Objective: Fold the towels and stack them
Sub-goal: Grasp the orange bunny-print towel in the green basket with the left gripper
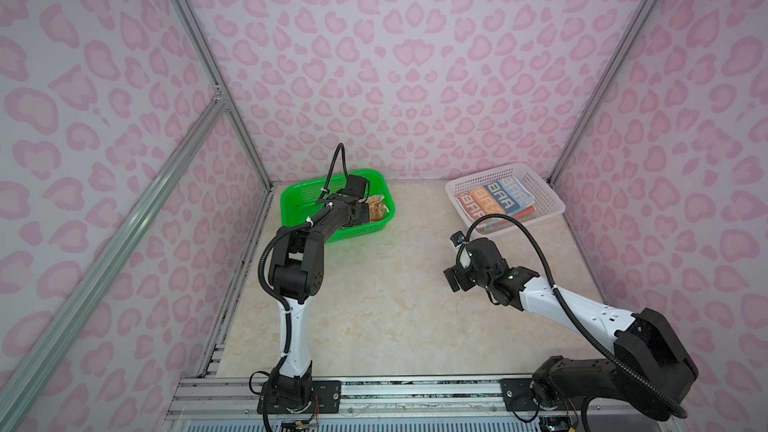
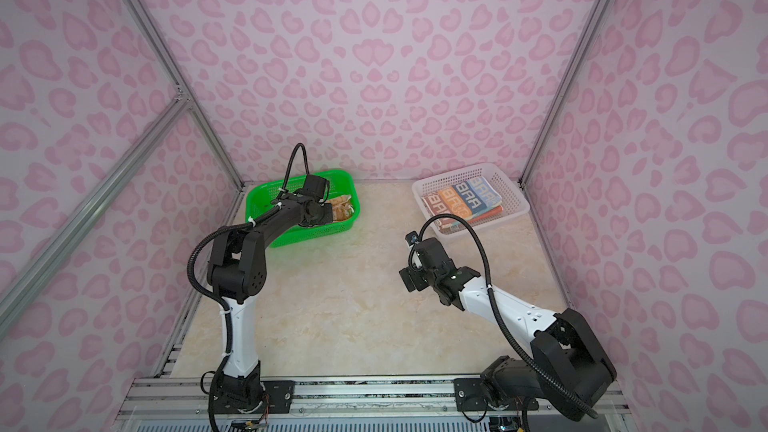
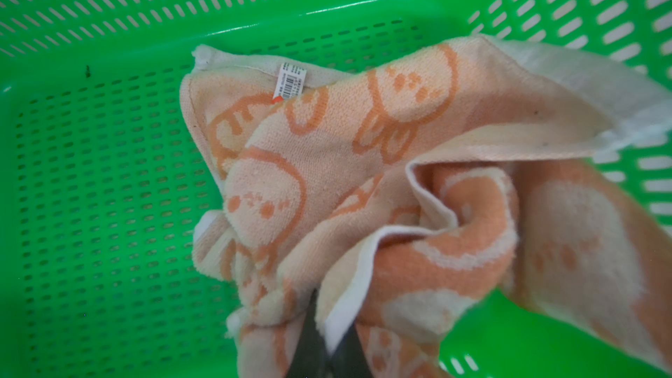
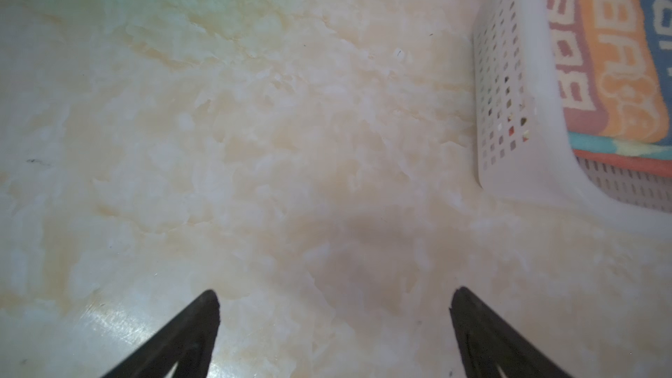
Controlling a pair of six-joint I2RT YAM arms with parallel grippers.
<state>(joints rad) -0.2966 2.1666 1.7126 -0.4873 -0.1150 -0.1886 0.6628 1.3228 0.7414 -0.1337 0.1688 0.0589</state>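
**Tabletop** [image 1: 374,305]: pale marbled slab. In both top views it carries two perforated baskets along its far edge, well apart from each other.

**Green basket** [image 1: 297,197]: far left. We find one towel in it, the orange towel [image 3: 363,176] with white cartoon faces. It is crumpled and unfolded, and in both top views it sits bunched toward the basket's right side. It covers only part of the basket floor. The left arm reaches down into this basket.

**White basket** [image 1: 546,197]: far right. It holds a stack of folded towels.
- On top lies the striped towel [image 1: 494,197], flat, with brown, orange and blue bands and white block letters.
- In the right wrist view we see a teal edge [image 4: 618,145] beneath it.
- Under that is a coral edge [image 4: 618,162].
- We cannot tell how many towels lie below the top one.

**Left tool** [image 3: 329,325]: closed on a fold of the orange towel. In the left wrist view we see the towel's white hem pinched between the dark fingers, inside the green basket.

**Right tool** [image 4: 335,294]: jaws spread wide and holding nothing. It hangs above bare tabletop, near the white basket's front corner and not touching it.

**Label** [image 3: 291,81]: small white barcode tag on the orange towel's hem, facing up.
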